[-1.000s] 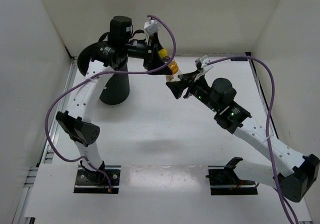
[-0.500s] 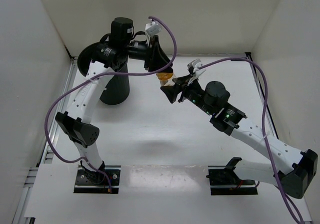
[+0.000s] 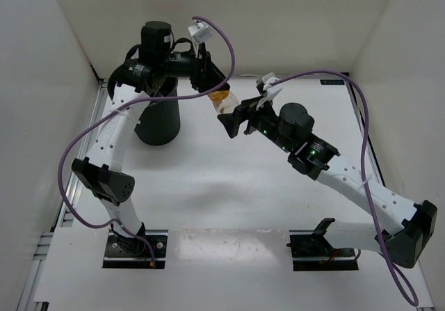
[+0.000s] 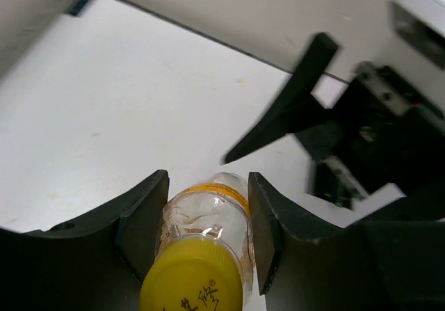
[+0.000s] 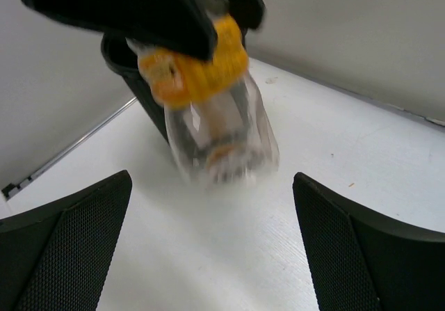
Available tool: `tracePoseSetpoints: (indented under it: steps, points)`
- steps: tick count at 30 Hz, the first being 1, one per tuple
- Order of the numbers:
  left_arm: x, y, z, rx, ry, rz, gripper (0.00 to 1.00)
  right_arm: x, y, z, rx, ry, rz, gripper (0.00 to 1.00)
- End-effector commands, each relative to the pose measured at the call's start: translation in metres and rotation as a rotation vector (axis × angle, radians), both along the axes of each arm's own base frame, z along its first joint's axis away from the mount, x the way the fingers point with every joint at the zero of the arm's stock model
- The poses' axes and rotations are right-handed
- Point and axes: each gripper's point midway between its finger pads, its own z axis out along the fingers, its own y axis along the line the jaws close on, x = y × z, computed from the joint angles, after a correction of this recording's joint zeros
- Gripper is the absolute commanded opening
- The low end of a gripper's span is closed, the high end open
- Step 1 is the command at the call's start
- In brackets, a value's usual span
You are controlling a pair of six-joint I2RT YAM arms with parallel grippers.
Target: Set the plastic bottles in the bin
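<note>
A small clear plastic bottle with a yellow cap and an orange band hangs in the air above the table. My left gripper is shut on its neck end, one finger on each side. My right gripper is open just to the bottle's right; in the right wrist view the bottle floats ahead of the wide-apart fingers, touching neither. The bin, a tall black ribbed wastebasket, stands at the back left, left of the bottle, its mouth partly hidden under my left arm.
White walls enclose the table on three sides. A purple cable loops off each arm. The bin's dark side shows behind the bottle in the right wrist view. One right-gripper finger appears beyond the bottle in the left wrist view.
The bottle passed from right to left: my left gripper shut on it and my right gripper opened and let go. Both arms shifted left, toward the bin.
</note>
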Motion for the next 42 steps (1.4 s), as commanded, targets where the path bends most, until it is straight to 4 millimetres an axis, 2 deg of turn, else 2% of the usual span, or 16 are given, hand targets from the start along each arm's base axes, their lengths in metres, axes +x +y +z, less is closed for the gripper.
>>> tracePoseSetpoints:
  steps: [1, 5, 9, 10, 12, 14, 17, 19, 24, 26, 27, 28, 29, 36, 39, 42]
  points:
    - [0.03, 0.042, 0.045, 0.015, -0.186, 0.256, 0.11, 0.01, -0.014, 0.022, 0.035, -0.013, -0.095, 1.0]
    - [0.072, 0.081, 0.054, 0.093, -0.277, 0.538, 0.11, 0.01, -0.022, 0.024, 0.05, -0.012, -0.13, 1.0]
    - [0.11, 0.163, 0.077, 0.277, -0.46, 0.998, 0.11, 0.009, -0.033, 0.014, 0.022, 0.021, -0.168, 1.0]
    - [0.116, 0.176, 0.079, 0.332, -0.513, 1.048, 0.11, 0.009, -0.033, 0.006, 0.011, 0.04, -0.168, 1.0]
    - [0.125, 0.204, 0.065, 0.428, -0.519, 1.142, 0.11, 0.007, -0.034, -0.003, -0.011, 0.068, -0.169, 1.0]
    - [0.133, 0.229, 0.038, 0.519, -0.486, 1.182, 0.11, 0.006, -0.037, -0.006, -0.012, 0.079, -0.179, 1.0]
    - [0.142, 0.245, 0.001, 0.575, -0.407, 1.197, 0.11, 0.007, -0.038, -0.012, -0.012, 0.094, -0.189, 1.0]
    - [0.137, 0.252, -0.005, 0.582, -0.385, 1.209, 0.11, 0.005, -0.039, -0.009, -0.005, 0.088, -0.189, 1.0]
    - [0.129, 0.261, -0.049, 0.674, -0.305, 1.216, 0.11, 0.002, -0.046, -0.005, -0.003, 0.086, -0.199, 1.0]
    - [0.129, 0.265, -0.057, 0.7, -0.291, 1.226, 0.18, 0.002, -0.046, -0.012, -0.025, 0.092, -0.199, 1.0]
    - [0.126, 0.266, -0.053, 0.69, -0.29, 1.243, 0.46, 0.002, -0.049, -0.009, -0.018, 0.086, -0.208, 1.0]
    - [0.126, 0.268, -0.053, 0.695, -0.291, 1.252, 0.67, 0.002, -0.049, -0.009, -0.018, 0.086, -0.208, 1.0]
    - [0.123, 0.271, -0.049, 0.696, -0.297, 1.27, 1.0, 0.002, -0.049, -0.009, -0.018, 0.086, -0.208, 1.0]
    - [0.115, 0.283, -0.015, 0.668, -0.344, 1.35, 1.0, 0.001, -0.05, -0.014, -0.029, 0.104, -0.209, 1.0]
    - [0.108, 0.29, 0.012, 0.632, -0.384, 1.407, 1.0, -0.001, -0.052, -0.013, -0.029, 0.104, -0.209, 1.0]
    - [0.099, 0.3, 0.055, 0.528, -0.425, 1.495, 1.0, -0.003, -0.055, -0.008, -0.021, 0.099, -0.209, 1.0]
